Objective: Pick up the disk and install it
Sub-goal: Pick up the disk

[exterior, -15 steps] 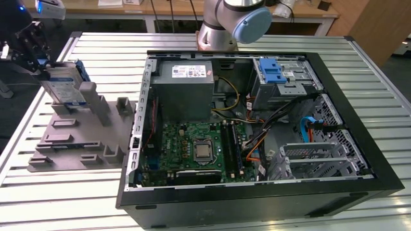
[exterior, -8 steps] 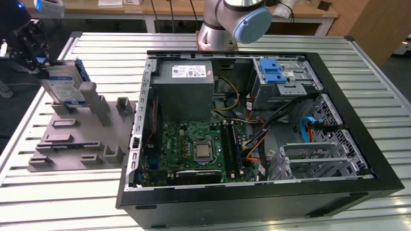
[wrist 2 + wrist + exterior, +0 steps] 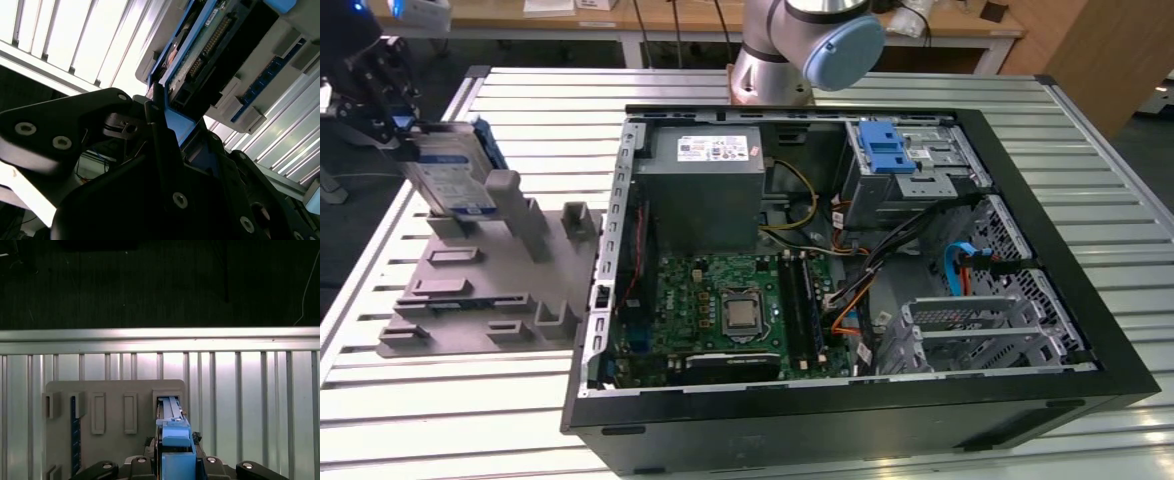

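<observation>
Claw fingers were pressed together on the disk, pinching it at its upper end. This was at the exterior view's left, well apart from the case. The disk stood on edge and leaned a little, label side toward the near edge of the desk. Its lower end was at the far part of the grey holder, behind one of the holder's posts. I could not tell whether that end sat in a slot or hung just above it.

In the first wrist view the disk's blue rail ran up between the two sides of the claw. Its tip lay at a slot in the holder, with the ribbed desk around it. In the second wrist view a black finger lay along the disk's blue edge, and the connector end was in view.

The case lay open on the desk at the exterior view's right. Inside were a grey box at the far left, a green board nearer, and a bay with a blue latch at the far right. The arm rose beyond the case.
</observation>
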You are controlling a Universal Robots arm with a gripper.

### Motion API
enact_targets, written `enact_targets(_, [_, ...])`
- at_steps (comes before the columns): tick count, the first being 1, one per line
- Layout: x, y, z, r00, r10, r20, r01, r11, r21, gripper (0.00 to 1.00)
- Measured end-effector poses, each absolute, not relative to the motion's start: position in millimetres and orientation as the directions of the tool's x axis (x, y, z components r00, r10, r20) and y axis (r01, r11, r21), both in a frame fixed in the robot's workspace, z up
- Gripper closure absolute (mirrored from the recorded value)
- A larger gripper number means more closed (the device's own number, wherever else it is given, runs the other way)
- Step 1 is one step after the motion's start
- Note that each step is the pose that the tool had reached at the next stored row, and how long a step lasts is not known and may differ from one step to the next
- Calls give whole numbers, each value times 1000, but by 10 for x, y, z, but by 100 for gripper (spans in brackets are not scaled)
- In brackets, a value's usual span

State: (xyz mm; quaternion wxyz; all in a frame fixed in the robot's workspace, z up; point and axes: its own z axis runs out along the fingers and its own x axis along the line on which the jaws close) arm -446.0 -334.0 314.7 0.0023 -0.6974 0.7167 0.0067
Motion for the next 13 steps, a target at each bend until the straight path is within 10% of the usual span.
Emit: enact_targets(13, [-4460,-3338,3233,-27,-1000,-13,-1000,27,6,64])
